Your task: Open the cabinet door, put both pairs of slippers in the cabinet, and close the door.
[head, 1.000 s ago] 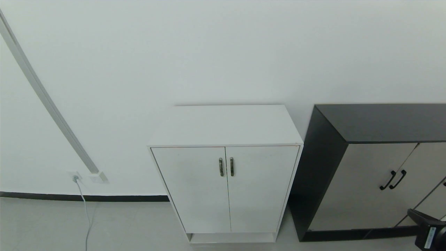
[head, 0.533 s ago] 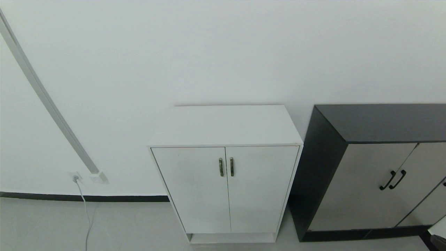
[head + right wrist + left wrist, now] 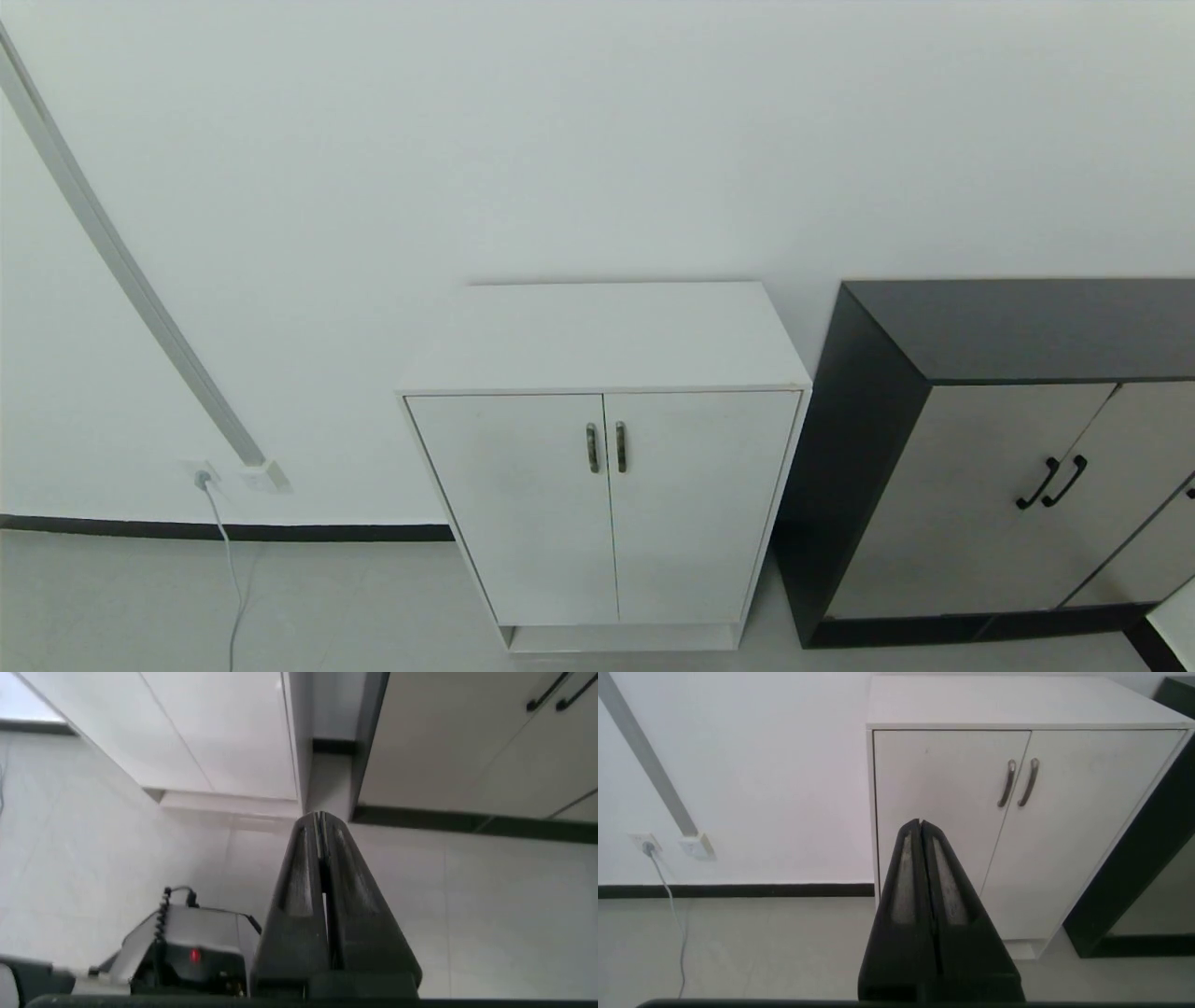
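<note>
The white cabinet (image 3: 607,448) stands against the wall with both doors shut, and its two metal handles (image 3: 606,447) sit side by side at the middle. In the left wrist view my left gripper (image 3: 920,826) is shut with nothing in it. It hangs some way in front of the cabinet (image 3: 1018,812), level with the left door. My right gripper (image 3: 320,819) is also shut and holds nothing. It is high over the floor and points at the gap between the white cabinet's base (image 3: 224,756) and the dark cabinet (image 3: 458,756).
A black cabinet (image 3: 990,448) with glossy doors and black handles (image 3: 1052,482) stands close to the right of the white one. A wall socket with a grey cable (image 3: 224,551) and a slanted cable duct (image 3: 121,261) are on the left. Grey floor lies in front.
The right gripper, seen at the lower right corner of the head view a second ago, has dropped out of that view. The cabinet doors have stayed shut.
</note>
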